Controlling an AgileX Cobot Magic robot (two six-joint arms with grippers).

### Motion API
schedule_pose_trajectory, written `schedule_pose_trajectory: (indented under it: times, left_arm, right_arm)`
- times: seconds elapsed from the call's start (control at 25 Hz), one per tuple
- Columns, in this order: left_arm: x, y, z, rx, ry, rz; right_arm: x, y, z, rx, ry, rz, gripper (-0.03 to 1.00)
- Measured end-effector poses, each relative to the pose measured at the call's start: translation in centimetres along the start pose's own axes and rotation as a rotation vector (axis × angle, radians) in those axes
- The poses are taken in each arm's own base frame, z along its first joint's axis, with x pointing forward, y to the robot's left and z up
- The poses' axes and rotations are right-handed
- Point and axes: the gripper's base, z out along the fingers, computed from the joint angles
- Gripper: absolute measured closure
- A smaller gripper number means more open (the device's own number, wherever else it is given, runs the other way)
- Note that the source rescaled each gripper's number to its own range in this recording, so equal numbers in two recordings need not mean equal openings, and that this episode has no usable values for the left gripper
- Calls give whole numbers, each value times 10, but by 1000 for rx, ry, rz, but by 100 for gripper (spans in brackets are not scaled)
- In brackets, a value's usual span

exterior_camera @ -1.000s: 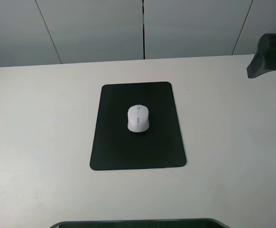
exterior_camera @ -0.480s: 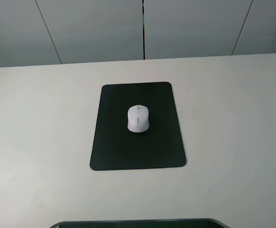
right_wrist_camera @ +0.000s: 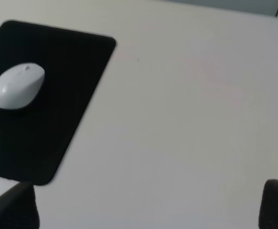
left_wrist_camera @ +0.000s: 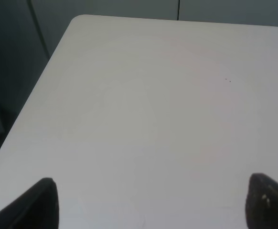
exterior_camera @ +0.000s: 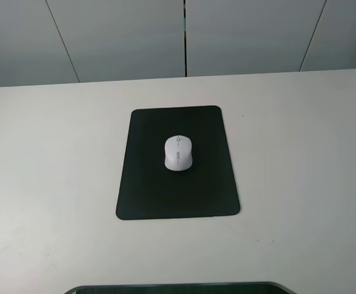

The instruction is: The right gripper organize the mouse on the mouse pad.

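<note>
The left claw (left_wrist_camera: 151, 202) is over a bare corner of the white worktop (exterior_camera: 55, 159). Its two dark tips are spread wide apart and hold nothing. It does not show in the high view.

In the middle lies the black mouse pad (exterior_camera: 178, 162), flat on the worktop. The small white mouse (exterior_camera: 178, 152) sits on it, close to the middle and a bit toward the far edge, with black pad showing all around it. Its long side runs the same way as the pad's long side. It has not moved in the last second.

On the right is the big change. A second ago a dark part of the right arm showed at the far right edge of the high view. Now it is gone from there. The right claw (right_wrist_camera: 151, 205) has pulled back and looks down at the pad (right_wrist_camera: 43, 95) and mouse (right_wrist_camera: 18, 86) from well away. Its tips are wide apart and empty.

So the mouse looks put in place, and the job seems done or nearly done. Nothing else is on the worktop, and nothing blocks the way.
</note>
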Motion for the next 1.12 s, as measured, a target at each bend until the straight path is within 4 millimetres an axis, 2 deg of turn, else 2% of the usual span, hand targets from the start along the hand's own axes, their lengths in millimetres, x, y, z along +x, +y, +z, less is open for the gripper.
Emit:
schedule_pose_trajectory:
  times: [0.24, 0.8, 1.12]
  left_arm:
    - [0, 0, 0, 0, 0, 0]
    - [0, 0, 0, 0, 0, -2]
    - [0, 0, 0, 0, 0, -2]
  right_arm:
    - [6, 0, -5, 2, -75, -17, -3]
    - [6, 0, -5, 4, -85, -13, -3]
    - [6, 0, -5, 99, -84, 41, -3]
